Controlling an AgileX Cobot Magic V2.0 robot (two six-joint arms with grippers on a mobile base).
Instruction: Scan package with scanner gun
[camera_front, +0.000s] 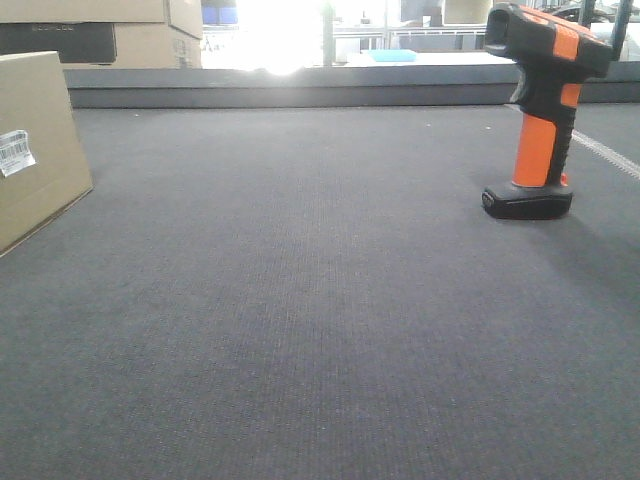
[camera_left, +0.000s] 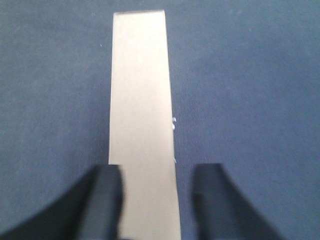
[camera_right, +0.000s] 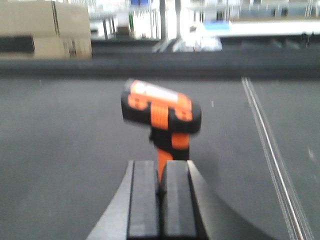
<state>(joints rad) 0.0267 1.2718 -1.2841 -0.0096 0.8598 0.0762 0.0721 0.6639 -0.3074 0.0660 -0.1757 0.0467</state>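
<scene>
The package (camera_front: 35, 140), a tan cardboard box with a white barcode label (camera_front: 14, 152), stands at the left edge of the dark mat. In the left wrist view its narrow top face (camera_left: 141, 100) runs between the fingers of my left gripper (camera_left: 157, 170), which is open; the left finger overlaps the box's edge and the right finger stands apart from it. The scanner gun (camera_front: 545, 110), black and orange, stands upright on its flat base at the right. My right gripper (camera_right: 161, 165) is shut with nothing held, just short of the scanner gun (camera_right: 160, 112). Neither gripper shows in the front view.
Stacked cardboard boxes with a dark band (camera_front: 100, 35) sit behind a raised dark ledge (camera_front: 300, 90) at the back. A pale strip (camera_front: 610, 155) crosses the mat to the right of the scanner, visible also as the pale strip (camera_right: 270, 150).
</scene>
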